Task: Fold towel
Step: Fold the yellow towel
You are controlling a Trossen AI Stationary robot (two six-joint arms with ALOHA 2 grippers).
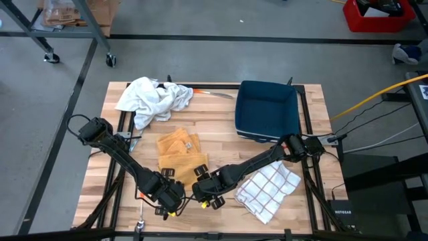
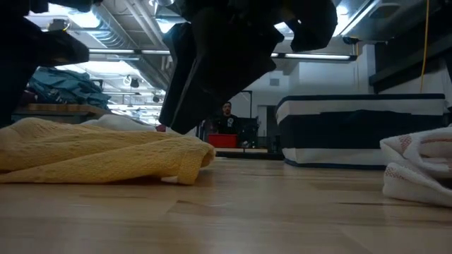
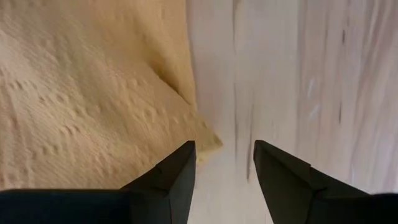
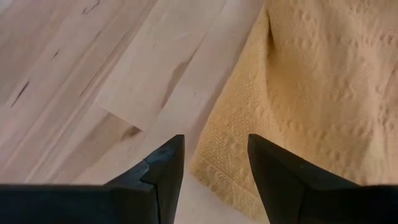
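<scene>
The overhead camera looks straight down on the whole wooden table (image 1: 221,134) from well above. The low camera sits at tabletop level, facing across the table into the room behind, very close to the yellow towel (image 2: 99,152). Each wrist camera looks past its own two dark fingers, close above the towel's edge: the left (image 3: 93,93), the right (image 4: 311,93). All four views share this towel (image 1: 180,154).

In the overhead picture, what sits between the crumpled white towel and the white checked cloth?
The folded yellow waffle-weave towel lies between the crumpled white towel and the white checked cloth, with both hands at its near edge. The high view shows this.
</scene>
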